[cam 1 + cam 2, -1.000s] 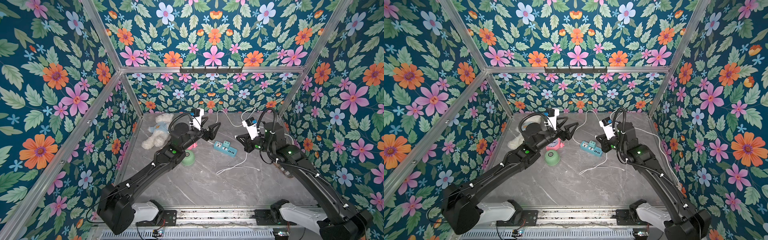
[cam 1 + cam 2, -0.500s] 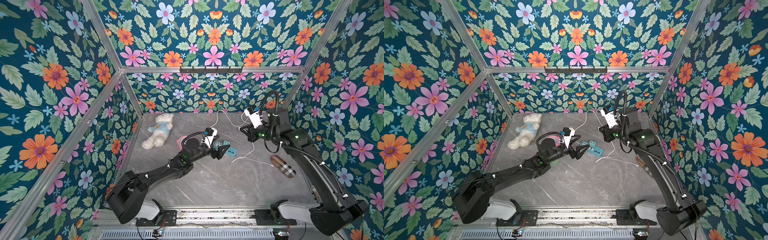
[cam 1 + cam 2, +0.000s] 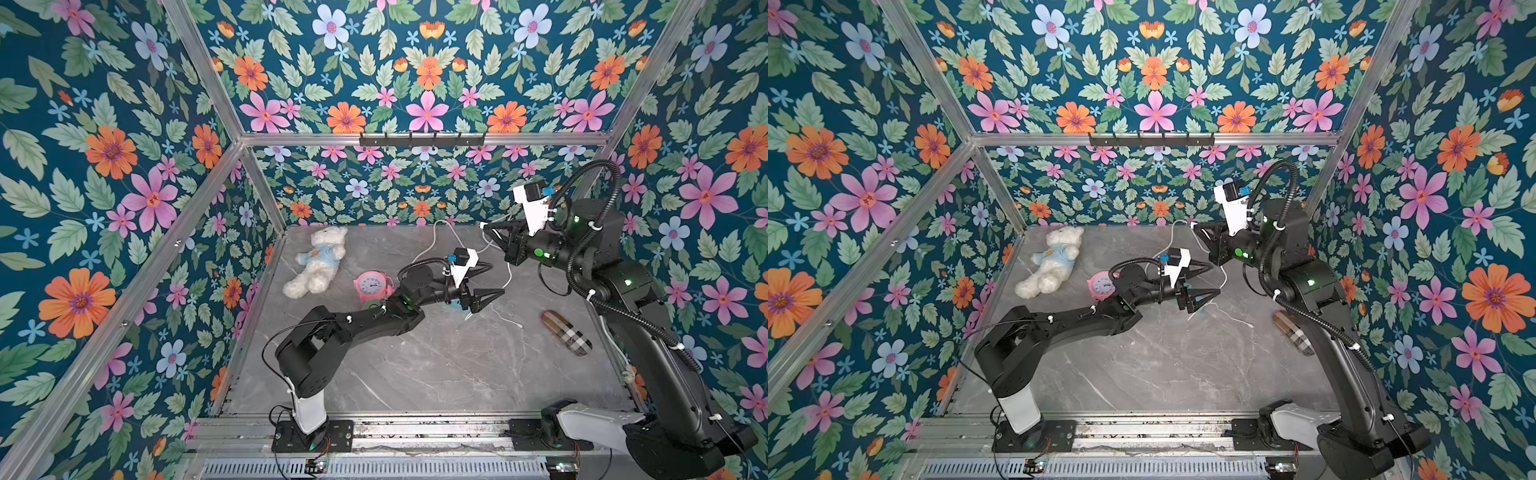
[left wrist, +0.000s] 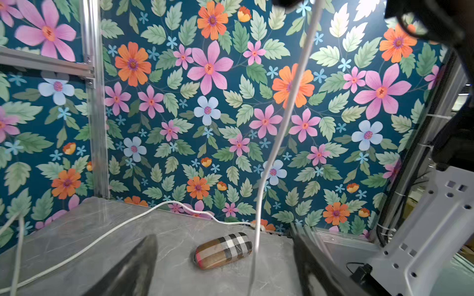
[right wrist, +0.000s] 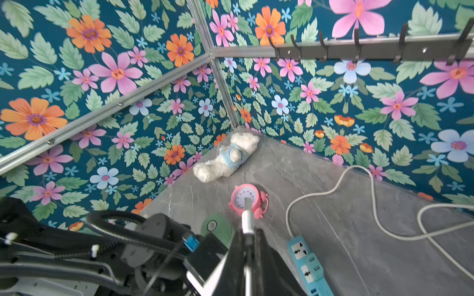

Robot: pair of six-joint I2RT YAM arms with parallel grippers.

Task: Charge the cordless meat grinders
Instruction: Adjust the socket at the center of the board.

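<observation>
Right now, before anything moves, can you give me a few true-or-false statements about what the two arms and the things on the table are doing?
1. The right gripper is shut on the end of a white cable. True.
2. The left gripper is clamped on the green grinder. False: its jaws stand wide open, and the grinder sits on the table next to the pink clock.
3. The teddy bear stands upright. False: it lies flat near the far corner.
4. A plaid case lies on the table near the right arm. True.
5. A teal power strip lies on the table. True.
</observation>
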